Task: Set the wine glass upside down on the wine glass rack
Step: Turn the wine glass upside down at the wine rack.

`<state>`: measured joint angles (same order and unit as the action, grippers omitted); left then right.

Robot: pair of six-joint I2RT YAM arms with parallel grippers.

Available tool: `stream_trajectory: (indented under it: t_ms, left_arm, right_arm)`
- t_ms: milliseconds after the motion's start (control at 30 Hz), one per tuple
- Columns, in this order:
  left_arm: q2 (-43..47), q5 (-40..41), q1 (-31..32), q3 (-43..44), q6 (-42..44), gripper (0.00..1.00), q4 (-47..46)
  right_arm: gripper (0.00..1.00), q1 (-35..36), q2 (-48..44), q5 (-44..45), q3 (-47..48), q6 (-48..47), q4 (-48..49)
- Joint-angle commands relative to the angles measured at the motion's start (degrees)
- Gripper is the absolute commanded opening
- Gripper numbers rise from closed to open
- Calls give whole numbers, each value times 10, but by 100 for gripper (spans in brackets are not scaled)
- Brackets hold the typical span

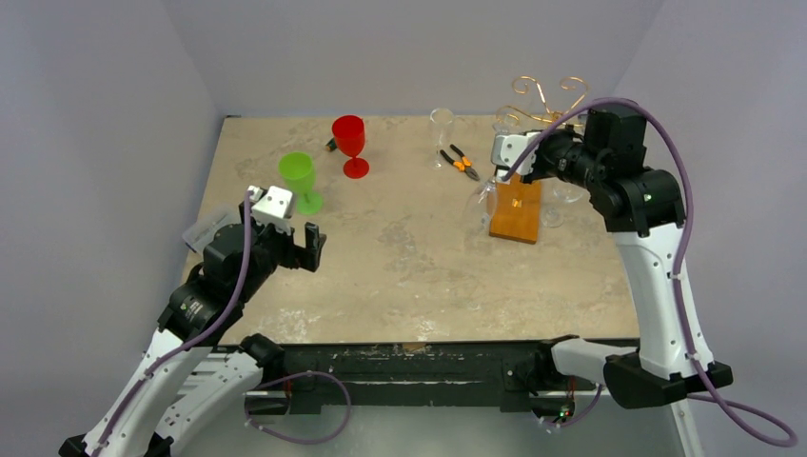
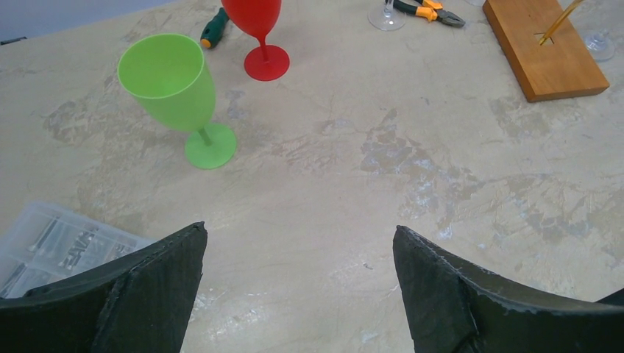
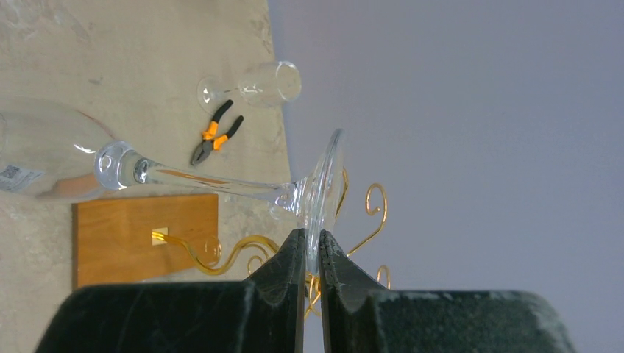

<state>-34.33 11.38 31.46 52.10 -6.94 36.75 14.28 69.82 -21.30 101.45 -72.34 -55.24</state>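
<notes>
The right tool (image 3: 312, 246) pinches the foot of the clear wine glass (image 3: 206, 180), whose small sticker (image 3: 13, 175) is unreadable; the left tool (image 2: 298, 232) gapes empty over the counter (image 2: 331, 184).

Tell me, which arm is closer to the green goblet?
Left. Left fingers hover open on the green goblet's near side; right fingers are across the table, pinching the wine glass's foot by the rack.
</notes>
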Motion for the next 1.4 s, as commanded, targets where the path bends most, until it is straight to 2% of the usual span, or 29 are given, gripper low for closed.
stream_trajectory:
  t_ms: [0,367,600,1367]
  left_arm:
    - [2,-10,-6,-3,-8,93,-27]
    - [-1,-16,-6,-3,-7,93,-27]
    - [2,-18,-6,-4,-5,93,-27]
    - [5,-21,-6,-4,-4,93,-26]
  right_arm:
    - [0,5,-17,67,-15,-47,88]
    - [0,5,23,138,-12,-47,107]
    - [0,5,49,158,0,-11,133]
    - [0,2,73,232,-11,-42,162]
